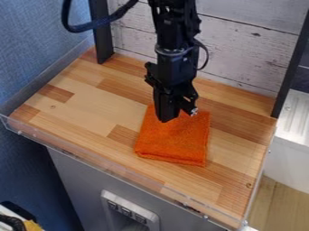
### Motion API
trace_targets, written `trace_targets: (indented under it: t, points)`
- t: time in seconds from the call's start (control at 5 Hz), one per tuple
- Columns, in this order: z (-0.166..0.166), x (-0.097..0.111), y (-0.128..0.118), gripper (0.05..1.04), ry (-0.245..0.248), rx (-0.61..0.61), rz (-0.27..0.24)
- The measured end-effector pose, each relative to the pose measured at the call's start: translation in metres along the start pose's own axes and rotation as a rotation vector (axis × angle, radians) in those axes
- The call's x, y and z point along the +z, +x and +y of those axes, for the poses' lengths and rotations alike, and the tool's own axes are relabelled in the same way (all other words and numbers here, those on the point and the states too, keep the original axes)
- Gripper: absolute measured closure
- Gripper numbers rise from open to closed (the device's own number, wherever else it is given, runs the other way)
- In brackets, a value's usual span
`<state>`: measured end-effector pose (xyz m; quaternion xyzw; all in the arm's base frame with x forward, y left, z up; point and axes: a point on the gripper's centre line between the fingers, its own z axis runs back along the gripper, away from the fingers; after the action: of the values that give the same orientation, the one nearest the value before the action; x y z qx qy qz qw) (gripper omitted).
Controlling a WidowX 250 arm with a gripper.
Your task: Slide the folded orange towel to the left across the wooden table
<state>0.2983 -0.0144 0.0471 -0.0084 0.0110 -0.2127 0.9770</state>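
The black gripper (175, 115) hangs down from the top edge, over the back part of an orange cloth (173, 142). The cloth lies folded into a rough square, flat on the wooden tabletop (78, 113), right of the middle. The gripper hides some of the cloth's back edge. Whether its tips touch the cloth, I cannot tell.
A clear low rim (114, 168) runs along the table's front edge. Behind stand whitewashed planks (247, 54) between two dark posts, the left one (100, 31) close to the arm's cable. A white unit (292, 135) stands to the right of the table.
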Motion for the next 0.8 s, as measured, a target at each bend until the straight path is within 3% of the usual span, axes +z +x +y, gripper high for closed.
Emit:
trace_targets:
  t: [0.2,0.8]
  points:
    - [-0.006,-0.0112,0.0068,1.025,0.004,-0.01,0.017]
    - [-0.0134,-0.0203,0.0117,1.025,0.044,-0.008,-0.002]
